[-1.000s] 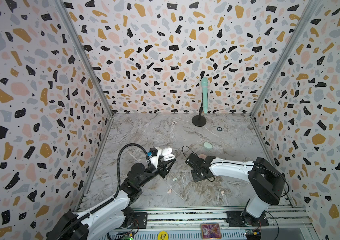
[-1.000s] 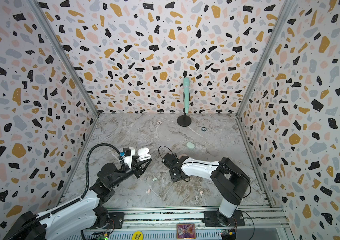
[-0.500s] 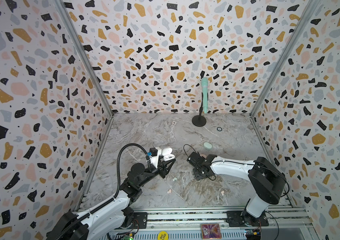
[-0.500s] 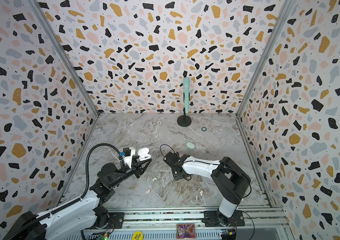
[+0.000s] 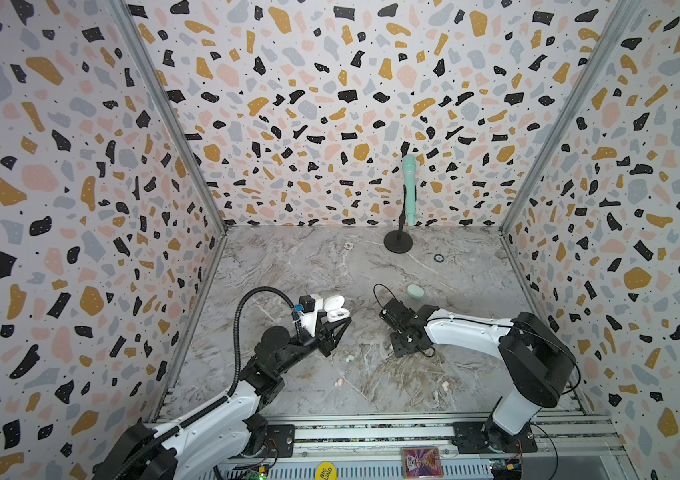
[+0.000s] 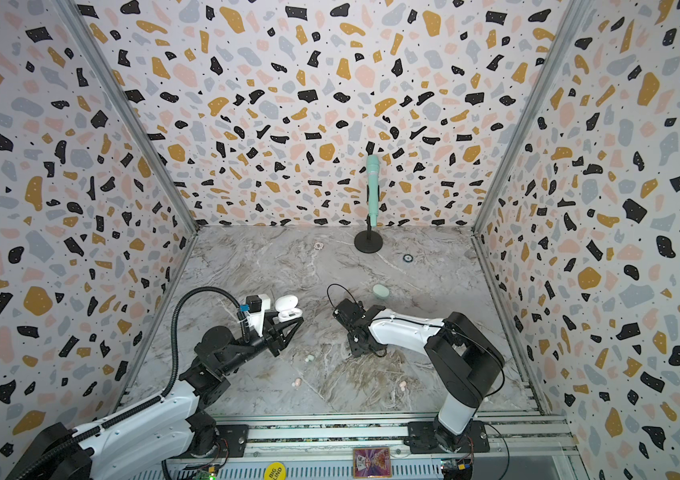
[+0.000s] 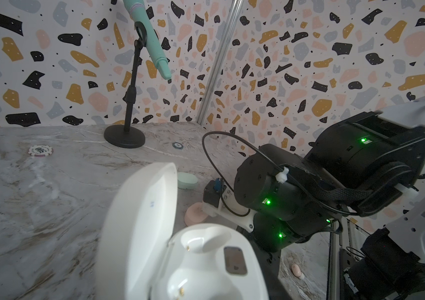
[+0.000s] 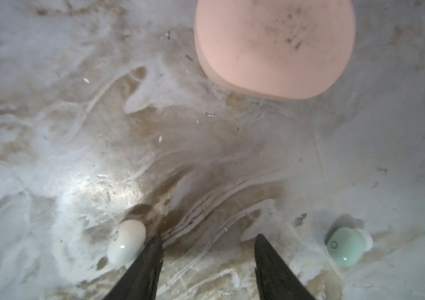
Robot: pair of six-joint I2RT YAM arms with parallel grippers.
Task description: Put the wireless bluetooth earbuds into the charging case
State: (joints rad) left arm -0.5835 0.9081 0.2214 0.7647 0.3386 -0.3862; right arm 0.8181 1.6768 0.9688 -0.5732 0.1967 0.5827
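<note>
Marble surface [image 5: 330, 266]: the empty right gripper [image 8: 207, 244] is being opened wider beside a white earbud [image 8: 127, 244] for pickup; the open charging case [image 7: 206, 259] is being clamped by the left gripper [image 5: 336, 323].

My left parallel gripper [image 5: 339, 323], black wedge fingers on a white-and-black arm, is held up off the marble tabletop [image 5: 371, 374]. Its jaws are clamped on the open white pebble-shaped charging case [image 5: 336, 309]. My right parallel gripper [image 8: 208, 249] points down close to that surface. Its black jaws are parted with nothing between them, and the white forearm reaches in toward the middle.
</note>
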